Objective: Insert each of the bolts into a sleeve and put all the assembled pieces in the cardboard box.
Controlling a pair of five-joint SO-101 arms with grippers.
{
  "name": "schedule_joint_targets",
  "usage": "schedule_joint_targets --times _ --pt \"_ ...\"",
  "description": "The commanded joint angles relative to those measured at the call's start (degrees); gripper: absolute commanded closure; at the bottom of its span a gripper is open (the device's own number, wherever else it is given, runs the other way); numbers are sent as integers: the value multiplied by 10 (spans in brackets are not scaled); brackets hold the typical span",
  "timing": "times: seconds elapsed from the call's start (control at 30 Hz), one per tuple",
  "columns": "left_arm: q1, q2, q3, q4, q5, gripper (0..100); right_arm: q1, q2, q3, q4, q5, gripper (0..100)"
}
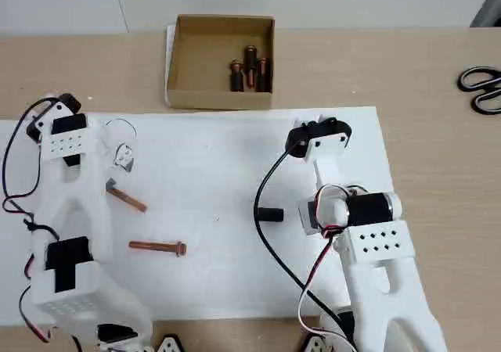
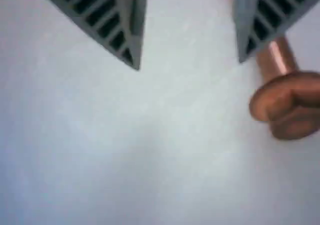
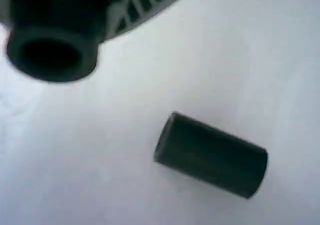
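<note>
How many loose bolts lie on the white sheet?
2: one bolt lies alone in the open; the second bolt is beside the left fingers. Others may be hidden.

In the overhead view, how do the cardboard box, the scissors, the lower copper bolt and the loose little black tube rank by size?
Largest: cardboard box.
Middle: scissors and bolt look similar in length; the scissors run off the picture's edge, so unranked.
Smallest: black sleeve.

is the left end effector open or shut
Open: the left end effector has its grey ribbed fingers wide apart, the copper bolt beside one, ungripped.
</note>
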Motion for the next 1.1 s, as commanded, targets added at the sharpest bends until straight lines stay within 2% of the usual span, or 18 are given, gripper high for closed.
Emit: schedule_joint_targets --times 0.0,0.83,1.07 --pt "3 -2 -19 -12 3 893 5 -12 -3 -10 7 995" --pt "-19 -1 13 18 3 889 5 -12 -3 -8 5 995" --pt "-19 72 9 15 15 890 6 -12 -3 -7 5 995"
